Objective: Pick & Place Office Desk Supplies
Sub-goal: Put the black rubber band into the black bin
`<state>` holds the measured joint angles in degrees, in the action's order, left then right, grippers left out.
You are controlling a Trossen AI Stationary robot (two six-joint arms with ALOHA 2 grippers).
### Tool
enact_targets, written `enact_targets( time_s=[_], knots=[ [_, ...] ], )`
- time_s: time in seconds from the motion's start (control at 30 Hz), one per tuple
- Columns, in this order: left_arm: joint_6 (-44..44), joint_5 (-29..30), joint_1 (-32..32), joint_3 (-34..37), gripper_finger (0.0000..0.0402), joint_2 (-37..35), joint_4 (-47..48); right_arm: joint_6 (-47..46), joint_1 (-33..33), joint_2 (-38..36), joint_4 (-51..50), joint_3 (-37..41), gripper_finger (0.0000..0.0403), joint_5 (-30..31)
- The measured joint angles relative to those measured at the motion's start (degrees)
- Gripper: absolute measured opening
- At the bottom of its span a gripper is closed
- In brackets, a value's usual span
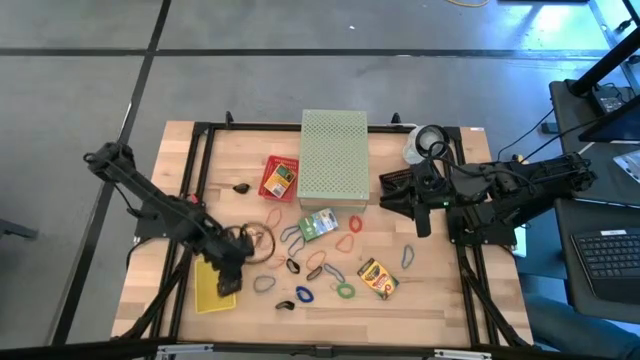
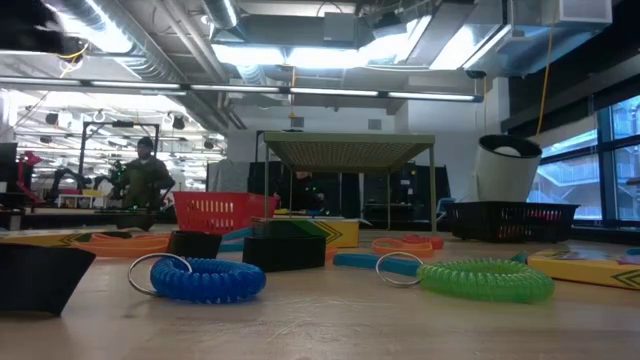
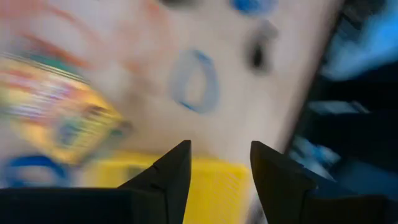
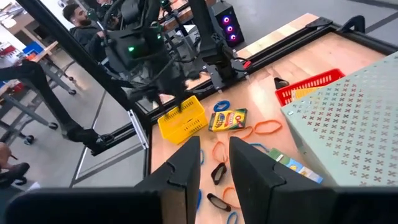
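Several rubber-band loops lie flat on the wooden table, among them a blue one (image 1: 303, 295) and a green one (image 1: 345, 291). A black clip (image 1: 241, 187) lies near a red basket (image 1: 280, 177). A green card box (image 1: 318, 224) and a yellow one (image 1: 378, 278) lie flat mid-table. My left gripper (image 1: 232, 270) hangs open over the right edge of a yellow basket (image 1: 213, 288), with nothing between its fingers (image 3: 177, 171). My right gripper (image 1: 395, 192) hovers at the right of the pale green perforated box (image 1: 335, 153), its fingers (image 4: 186, 168) slightly apart and holding nothing.
A white roll (image 1: 425, 143) stands at the table's far right. Another yellow card box (image 4: 227, 118) lies beside the yellow basket (image 4: 182, 118). Black frame rails (image 1: 195, 160) run along the table's sides. People stand in the room beyond the table.
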<state>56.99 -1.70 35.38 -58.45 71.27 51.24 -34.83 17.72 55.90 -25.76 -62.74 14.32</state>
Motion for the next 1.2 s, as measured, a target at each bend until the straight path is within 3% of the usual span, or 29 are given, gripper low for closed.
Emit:
enact_targets(
  time_s=[0.13,0.33,0.5,0.67,0.9,1.2],
  knots=[
    [0.63,7.43,-7.8,-0.59,0.0149,-0.73,7.71,-0.68,-0.01,0.0,0.0,0.01,0.0086,1.09],
    [-5.57,11.14,-23.73,-0.57,0.0153,0.19,15.55,-0.7,0.0,-0.02,-0.01,0.0,0.0086,1.1],
    [-11.5,10.57,-38.32,2.14,0.017,0.77,14.33,-0.68,0.0,-0.04,-0.02,0.0,0.0086,1.13],
    [-20.4,6.57,-48.96,6.11,0.0191,0.74,9.74,-0.68,0.02,-0.04,-0.04,0.0,0.0086,1.1],
    [-29.04,4.46,-56.4,8.61,0.0201,1.39,7.04,-0.63,-0.07,-0.04,-0.15,0.0,0.0086,1.3],
    [-40.01,3.75,-59.6,8.74,0.0201,7.63,7.27,-1.8,-0.09,-0.04,-0.02,0.0,0.0086,1.31]
  ],
)
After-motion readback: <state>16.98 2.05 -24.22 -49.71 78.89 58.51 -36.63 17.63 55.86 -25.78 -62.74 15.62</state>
